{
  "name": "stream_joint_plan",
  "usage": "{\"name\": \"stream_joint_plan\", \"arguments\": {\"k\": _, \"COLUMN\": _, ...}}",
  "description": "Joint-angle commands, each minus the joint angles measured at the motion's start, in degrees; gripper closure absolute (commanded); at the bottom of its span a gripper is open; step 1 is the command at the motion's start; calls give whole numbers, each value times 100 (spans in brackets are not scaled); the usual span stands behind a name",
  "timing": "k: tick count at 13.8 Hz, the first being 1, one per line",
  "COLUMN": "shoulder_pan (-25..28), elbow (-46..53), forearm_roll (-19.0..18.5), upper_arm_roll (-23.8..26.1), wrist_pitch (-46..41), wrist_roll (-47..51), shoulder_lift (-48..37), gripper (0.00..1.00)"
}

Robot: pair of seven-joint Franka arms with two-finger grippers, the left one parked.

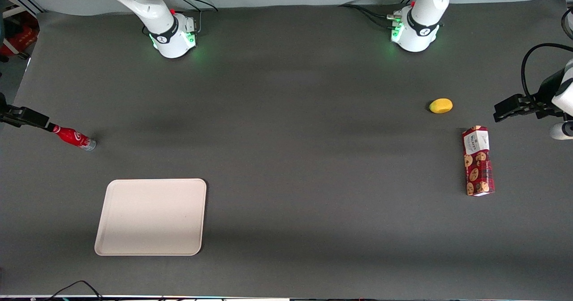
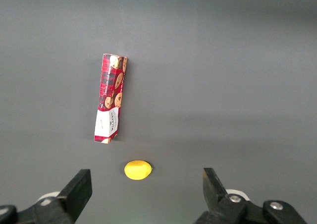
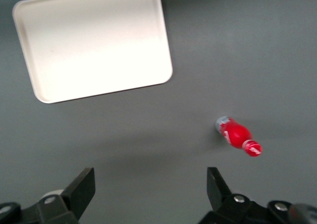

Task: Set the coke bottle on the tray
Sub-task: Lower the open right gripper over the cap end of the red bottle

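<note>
The gripper (image 3: 151, 187) hangs above the table with its 2 black fingers (image 3: 83, 188) spread wide and nothing between them; in the front view it (image 1: 44, 124) shows at the working arm's end of the table, overlapping the cap end of the bottle (image 1: 73, 137), while its own camera shows it high above and clear of the bottle (image 3: 238, 136). The bottle is small, slim and glossy red with white script, its silvery-clear base resting on the mat (image 1: 286, 157); whether it stands upright or lies over cannot be told. Nearer the front camera than the gripper, and well apart from the bottle, lies the tray (image 1: 152, 217): a flat cream-white rectangle with rounded corners and a low raised rim, matte and bare (image 3: 94, 45). The mat is a dark grey, smooth, faintly shadowed sheet covering the whole table, with a pale backdrop along its edge by the 2 white arm bases, each lit green. Far from the gripper, toward the parked arm's end, sit a small rounded yellow fruit (image 1: 441, 105) and, just nearer the front camera, a long red box (image 1: 478, 161) printed with cookies and a white label, lying flat.
</note>
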Motion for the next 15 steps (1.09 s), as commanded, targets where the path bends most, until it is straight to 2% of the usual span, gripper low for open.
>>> {"name": "stream_joint_plan", "arguments": {"k": 1, "shoulder_pan": 8, "elbow": -199, "forearm_roll": -55, "upper_arm_roll": -447, "wrist_pitch": 292, "wrist_roll": -683, "shoulder_lift": 191, "gripper": 0}}
{"name": "stream_joint_plan", "arguments": {"k": 9, "shoulder_pan": -62, "elbow": -2211, "forearm_roll": -29, "upper_arm_roll": -1238, "wrist_pitch": 2700, "wrist_roll": -1765, "shoulder_lift": 235, "gripper": 0}}
{"name": "stream_joint_plan", "arguments": {"k": 15, "shoulder_pan": -176, "elbow": -2626, "forearm_roll": 15, "upper_arm_roll": -1441, "wrist_pitch": 3388, "wrist_roll": -2109, "shoulder_lift": 516, "gripper": 0}}
